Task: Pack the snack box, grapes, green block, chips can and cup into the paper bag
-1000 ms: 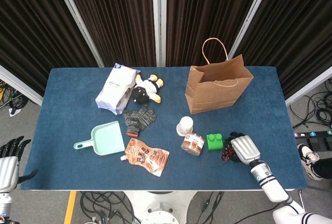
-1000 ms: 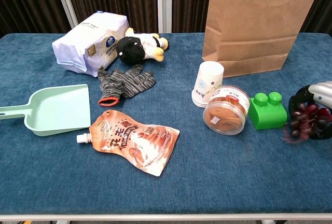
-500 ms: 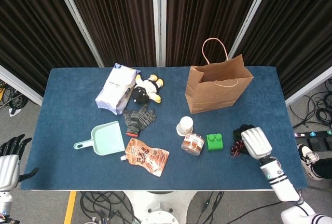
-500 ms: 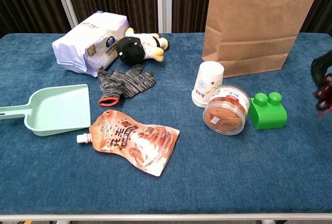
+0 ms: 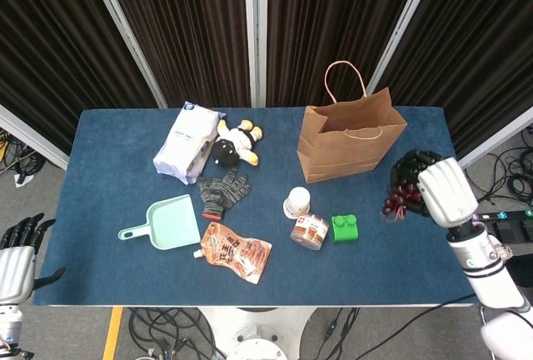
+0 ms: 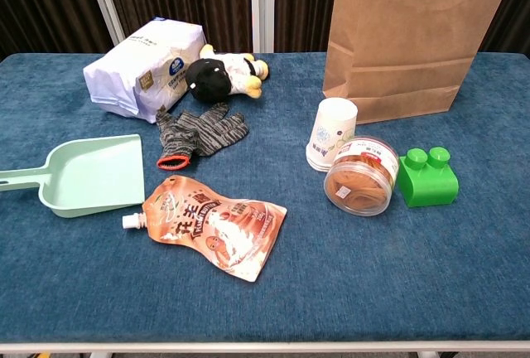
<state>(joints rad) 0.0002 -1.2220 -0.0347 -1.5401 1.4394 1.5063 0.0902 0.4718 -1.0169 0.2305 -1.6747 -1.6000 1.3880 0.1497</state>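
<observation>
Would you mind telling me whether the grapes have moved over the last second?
Yes. In the head view the right hand has carried the grapes up from beside the green block to the right of the paper bag.

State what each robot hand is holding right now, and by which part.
The right hand holds the grapes, its fingers wrapped over the top of the bunch, right of the paper bag. The left hand holds nothing.

one cup (image 6: 331,133), one green block (image 6: 427,177), one paper bag (image 5: 350,145).

Brown paper bag (image 5: 346,145), green block (image 6: 427,177), dark red grapes (image 5: 403,191), mint dustpan (image 6: 83,174), striped grey glove (image 6: 199,135)
</observation>
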